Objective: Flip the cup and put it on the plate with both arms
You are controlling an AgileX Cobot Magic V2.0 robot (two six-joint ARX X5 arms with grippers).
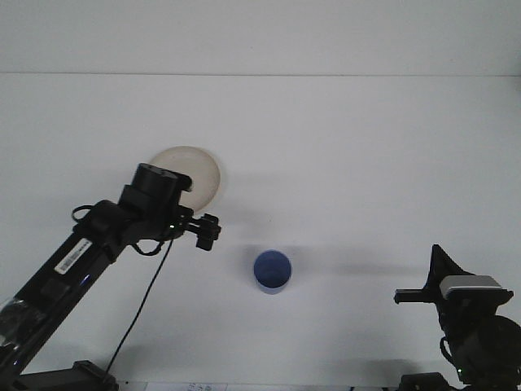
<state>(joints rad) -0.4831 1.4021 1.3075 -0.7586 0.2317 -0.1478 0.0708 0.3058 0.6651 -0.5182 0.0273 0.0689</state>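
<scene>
the blue cup [272, 271] is sitting open side up on the white counter [366, 163], near the plate [195, 173]. the left gripper [207, 232] is reaching; i cannot tell how wide. it should go slowly and grab the rim straight.

The left arm [89, 252] covers the lower left part of the plate [203, 175], just behind the left gripper [207, 232]. That gripper's fingers are too small to tell apart. The right gripper [407, 296] is likewise unclear, and its arm is cut off by the bottom edge.
</scene>
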